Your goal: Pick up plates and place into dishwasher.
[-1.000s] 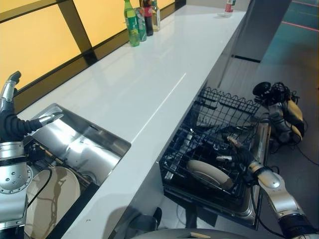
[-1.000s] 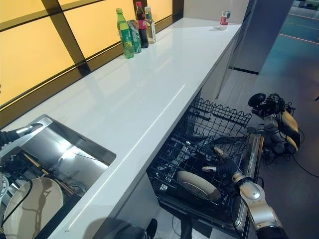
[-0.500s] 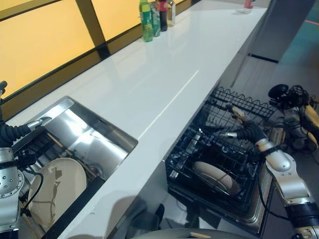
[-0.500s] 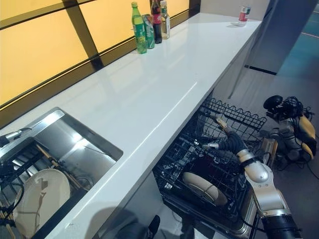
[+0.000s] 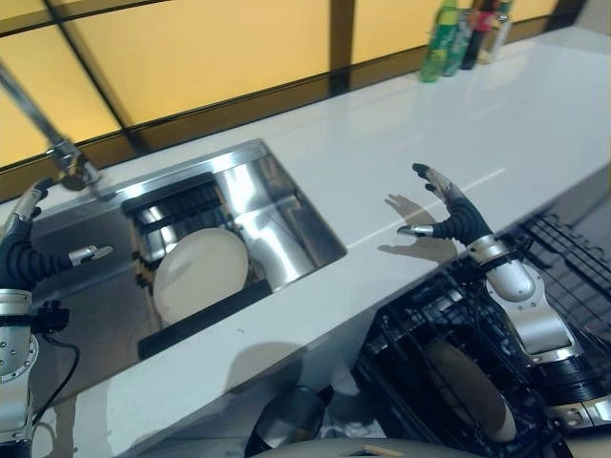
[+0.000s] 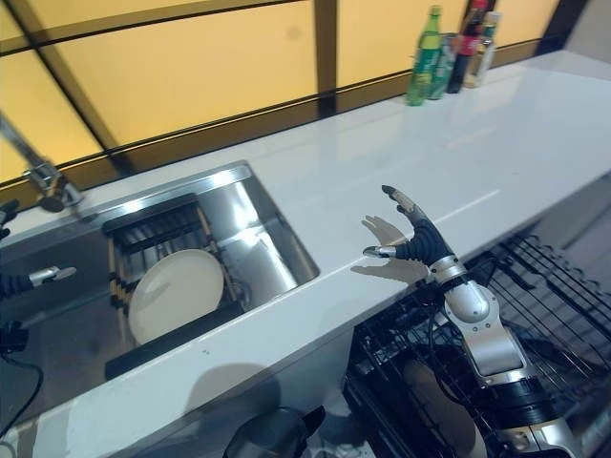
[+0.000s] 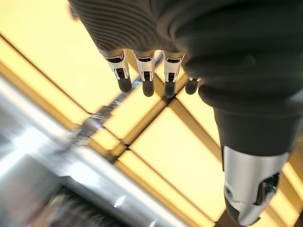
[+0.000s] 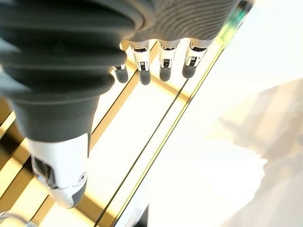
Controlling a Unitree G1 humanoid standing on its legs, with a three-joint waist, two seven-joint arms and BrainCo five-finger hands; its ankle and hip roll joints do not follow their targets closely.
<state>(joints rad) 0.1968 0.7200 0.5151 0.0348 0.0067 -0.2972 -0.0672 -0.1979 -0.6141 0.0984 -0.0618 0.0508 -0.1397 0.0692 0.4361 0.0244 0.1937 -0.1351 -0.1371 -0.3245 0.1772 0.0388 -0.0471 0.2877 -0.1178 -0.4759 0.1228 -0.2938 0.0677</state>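
Now | 1 plate (image 5: 465, 386) in dishwasher rack (image 5: 563, 286) | 1 left in sink (image 5: 286, 253): plate in sink (image 5: 199, 274) | our R hand (image 5: 449, 212) & L hand (image 5: 24, 258) relaxed, empty

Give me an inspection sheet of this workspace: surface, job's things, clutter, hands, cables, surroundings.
Surface: white countertop with a steel sink set into it.
Job's things: one pale plate leans in a dark rack inside the sink; another plate sits in the pulled-out dishwasher rack below the counter edge.
Clutter: bottles stand grouped at the counter's far end, against the wall.
Hands: right hand open, raised over the countertop, holding nothing; left hand open, over the sink's left end, holding nothing.
Cables: a black one along the left arm.
Surroundings: yellow wall panels with dark frames behind the counter; a metal faucet over the sink.
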